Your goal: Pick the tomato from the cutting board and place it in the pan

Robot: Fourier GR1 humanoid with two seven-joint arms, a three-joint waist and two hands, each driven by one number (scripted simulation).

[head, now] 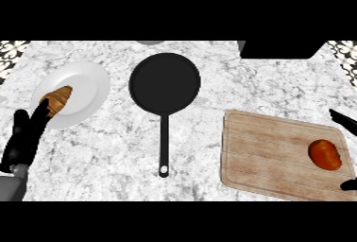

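Observation:
An orange-red tomato (326,154) lies on the right part of the wooden cutting board (265,151). The black pan (165,82) sits in the middle of the counter, with nothing in it and its long handle pointing toward me. Only a little of my right hand (342,119) shows at the right edge: one finger above the tomato and the thumb tip below it, spread wide and not touching it. My left hand (24,137) rests open at the left edge, fingers up, overlapping the plate's lower rim.
A white plate (87,80) with a brown croissant (59,98) sits left of the pan. A black block (282,49) stands at the back right, and a grey round object (149,42) peeks in at the back edge.

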